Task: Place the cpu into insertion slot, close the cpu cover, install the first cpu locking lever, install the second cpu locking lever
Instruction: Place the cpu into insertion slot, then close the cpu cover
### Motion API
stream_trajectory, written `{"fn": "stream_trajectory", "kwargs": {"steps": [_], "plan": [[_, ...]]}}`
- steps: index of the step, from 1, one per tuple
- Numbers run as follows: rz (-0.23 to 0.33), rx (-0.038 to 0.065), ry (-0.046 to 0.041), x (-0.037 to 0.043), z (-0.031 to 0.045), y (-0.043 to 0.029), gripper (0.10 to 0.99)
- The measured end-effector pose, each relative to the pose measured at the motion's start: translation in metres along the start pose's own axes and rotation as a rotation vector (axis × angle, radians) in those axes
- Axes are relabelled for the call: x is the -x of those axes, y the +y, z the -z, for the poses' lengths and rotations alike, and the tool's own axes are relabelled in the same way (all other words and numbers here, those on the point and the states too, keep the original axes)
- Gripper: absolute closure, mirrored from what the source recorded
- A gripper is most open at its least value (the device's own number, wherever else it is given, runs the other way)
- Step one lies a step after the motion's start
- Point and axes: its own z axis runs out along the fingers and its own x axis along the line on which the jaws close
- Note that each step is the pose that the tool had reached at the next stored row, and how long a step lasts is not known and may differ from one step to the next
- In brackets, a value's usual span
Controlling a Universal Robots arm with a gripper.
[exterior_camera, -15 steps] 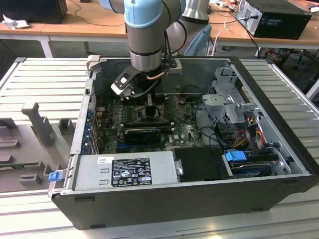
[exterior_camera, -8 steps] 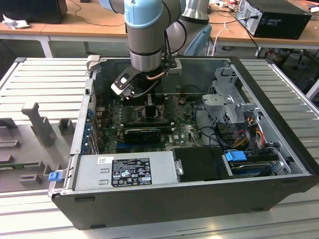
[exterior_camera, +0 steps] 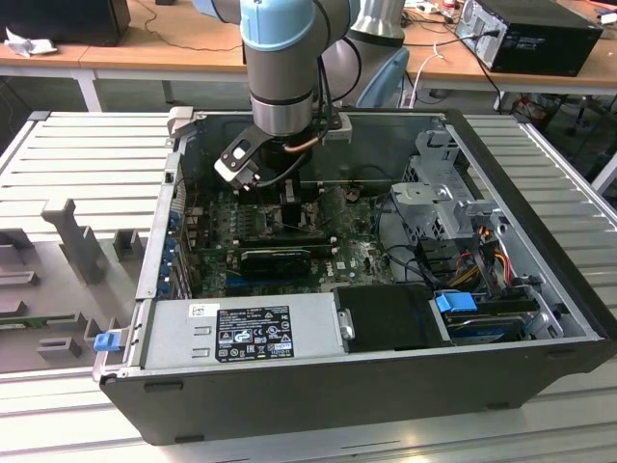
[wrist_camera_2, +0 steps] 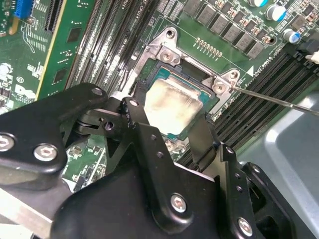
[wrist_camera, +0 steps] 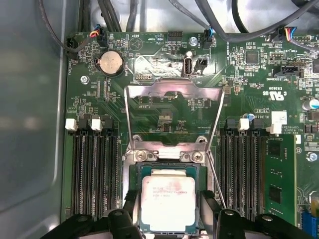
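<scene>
About to clamp the cpu (wrist_camera: 168, 203) by two opposite edges with the gripper (wrist_camera_2: 168, 119), to hold it level at the socket (wrist_camera: 133, 179), with the cpu cover (wrist_camera: 169, 88) swung open for room.

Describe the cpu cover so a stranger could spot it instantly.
On the green motherboard, between two banks of black memory slots, sits the square tan-silver cpu in its socket. Hinged at the socket's edge is the thin grey metal cpu cover, swung open; unlike its neighbours, it is a bare frame with green board showing through its centre.
</scene>
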Motion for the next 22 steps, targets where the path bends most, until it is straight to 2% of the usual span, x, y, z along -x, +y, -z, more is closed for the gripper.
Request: {"fn": "stream_trajectory", "kwargs": {"steps": [2, 3, 4, 6, 7, 8, 19, 22], "plan": [[0.000, 0.000, 0.0000, -0.0001, 0.0026, 0.0002, 0.494], [0.000, 0.000, 0.0001, -0.0001, 0.0035, 0.0003, 0.561], [0.000, 0.000, 0.0000, -0.0001, 0.0041, 0.0003, 0.561], [0.000, -0.001, 0.0000, -0.0001, 0.0064, 0.0006, 0.808], [0.000, -0.001, -0.0001, -0.0002, 0.0077, 0.0007, 0.871], [0.000, -0.001, -0.0003, -0.0002, 0.0089, 0.0008, 0.980], [0.000, -0.001, -0.0023, -0.0005, 0.0148, 0.0015, 0.980], [0.000, -0.004, -0.0018, 0.0002, 0.0142, 0.0097, 0.980]]}}
